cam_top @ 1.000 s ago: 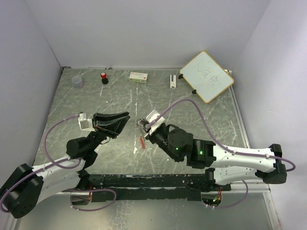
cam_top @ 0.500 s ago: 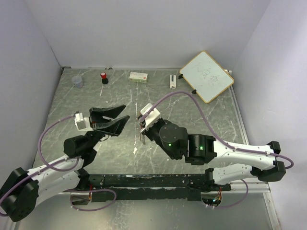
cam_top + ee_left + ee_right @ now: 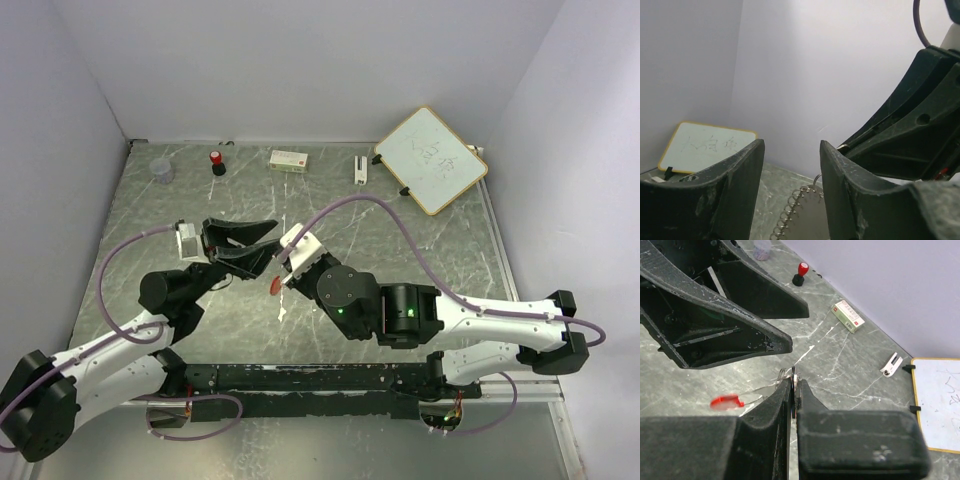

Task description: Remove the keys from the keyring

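Keys (image 3: 791,372): thin silver metal seen edge-on with a wire ring, held over the middle of the tabletop, slightly toward its left edge. We record the right gripper (image 3: 793,384) pinched closed on them, its fingers almost meeting. Blurred red tag (image 3: 725,401) just beside; whether it hangs or lies we cannot tell. We record the left gripper (image 3: 273,240) spread wide, holding nothing; a flat grey plate with wire rings along its edge shows between its fingers (image 3: 740,170). Far edge: red-capped bottle (image 3: 217,161), small box (image 3: 289,158). Far right corner: whiteboard (image 3: 430,158).
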You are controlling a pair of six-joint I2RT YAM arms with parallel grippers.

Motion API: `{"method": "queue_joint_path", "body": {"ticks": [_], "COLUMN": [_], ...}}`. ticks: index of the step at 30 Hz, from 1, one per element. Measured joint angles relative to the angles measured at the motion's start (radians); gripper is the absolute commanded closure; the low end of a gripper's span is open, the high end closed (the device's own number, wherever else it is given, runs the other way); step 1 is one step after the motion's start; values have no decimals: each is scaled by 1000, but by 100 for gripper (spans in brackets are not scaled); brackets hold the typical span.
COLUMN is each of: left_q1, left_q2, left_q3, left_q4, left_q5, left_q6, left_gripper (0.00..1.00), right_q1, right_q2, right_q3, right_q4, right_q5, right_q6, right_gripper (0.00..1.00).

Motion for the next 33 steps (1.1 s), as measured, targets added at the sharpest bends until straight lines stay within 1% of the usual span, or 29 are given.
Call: {"method": "queue_joint_path", "body": {"ticks": [1,4,12,24,33], "left_q1": [0,0,0,0,0], "left_q2": [-4,-19,-24,7,-14], "left_q3": [0,-4,-5,-5,-16], "left_q4": [-8,-37,-101,-95,-56], "left_q5": [0,-4,-2,65,70], "left_q6": [1,15,50,69,71], "left_gripper": [47,49,48,45,43], "right_q1": [3,10,21,30,33], "right_q2": [-1,-5,-9,-22,-29], "right_q3": [0,0,0,-1,-18], "right_q4": [3,13,27,42,56], "right_q5": [3,13,32,56,62], "right_q6": [-2,-8,-26,-36,-38], "right_gripper": [100,100,100,100,100]}}
